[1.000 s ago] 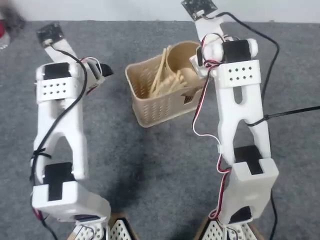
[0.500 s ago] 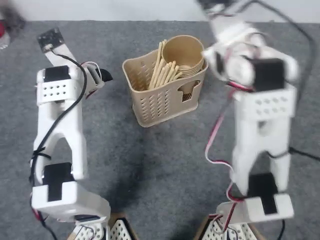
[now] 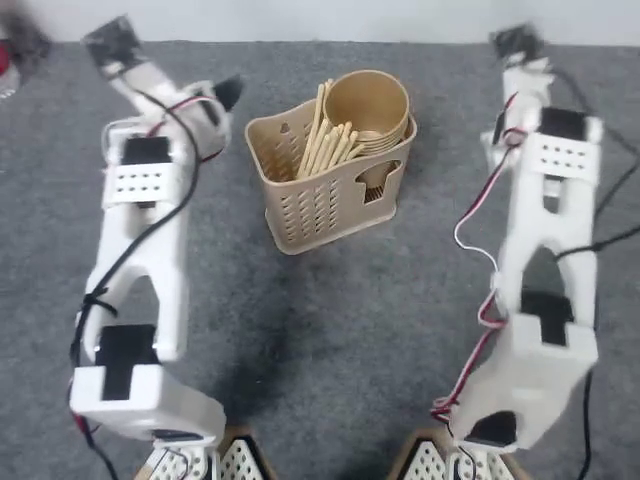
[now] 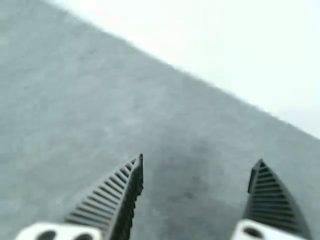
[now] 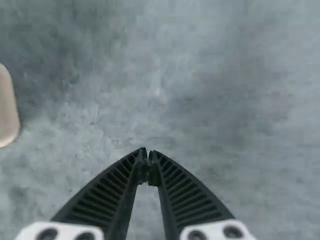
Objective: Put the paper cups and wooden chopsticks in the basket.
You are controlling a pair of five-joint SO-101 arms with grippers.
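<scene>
Right end effector withdrew from basket, tips together; left end effector apart.

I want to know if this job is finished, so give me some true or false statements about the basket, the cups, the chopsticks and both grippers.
The paper cups sit in the basket. True.
The wooden chopsticks lie flat outside the basket. False: they stand in the basket beside the cups.
The left gripper is open and empty. True.
The right gripper is shut on a cup. False: it is shut on nothing.
</scene>
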